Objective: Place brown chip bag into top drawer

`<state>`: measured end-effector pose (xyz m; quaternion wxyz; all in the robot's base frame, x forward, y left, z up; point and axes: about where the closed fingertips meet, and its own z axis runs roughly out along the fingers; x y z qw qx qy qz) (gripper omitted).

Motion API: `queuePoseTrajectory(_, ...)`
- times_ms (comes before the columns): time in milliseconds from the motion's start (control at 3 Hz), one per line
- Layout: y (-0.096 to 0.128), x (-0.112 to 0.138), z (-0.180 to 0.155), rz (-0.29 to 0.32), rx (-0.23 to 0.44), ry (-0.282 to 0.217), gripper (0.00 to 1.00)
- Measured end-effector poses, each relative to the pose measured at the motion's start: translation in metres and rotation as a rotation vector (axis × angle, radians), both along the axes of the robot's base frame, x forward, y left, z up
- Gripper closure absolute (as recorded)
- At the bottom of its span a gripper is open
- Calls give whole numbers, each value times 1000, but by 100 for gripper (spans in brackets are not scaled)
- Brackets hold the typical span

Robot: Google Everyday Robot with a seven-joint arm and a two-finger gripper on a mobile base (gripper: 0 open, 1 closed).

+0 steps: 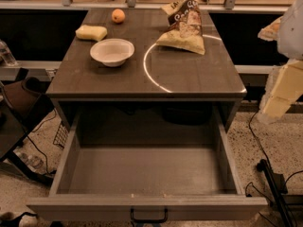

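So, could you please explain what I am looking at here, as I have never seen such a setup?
One camera looks down at a grey table from its front. The pale blocky shape at the right edge is the robot's hand, beside the table, the bag not in it. On top lie the brown chip bag, a white bowl, a yellow sponge and an orange fruit. Below, the top drawer is pulled open, nothing inside yet.
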<state>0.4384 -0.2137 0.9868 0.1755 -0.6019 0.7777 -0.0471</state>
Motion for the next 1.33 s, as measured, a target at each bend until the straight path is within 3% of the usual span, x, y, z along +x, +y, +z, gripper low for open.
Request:
queuePoseTrajectory(333, 0, 0, 0, 0, 0, 0, 0)
queuePoseTrajectory(667, -1, 13, 5, -8, 37, -70, 0)
queuePoseTrajectory(1000, -7, 64, 14, -63, 153, -195, 0)
queuePoseTrajectory(1333, -25, 164, 31, -199, 320, -328, 0)
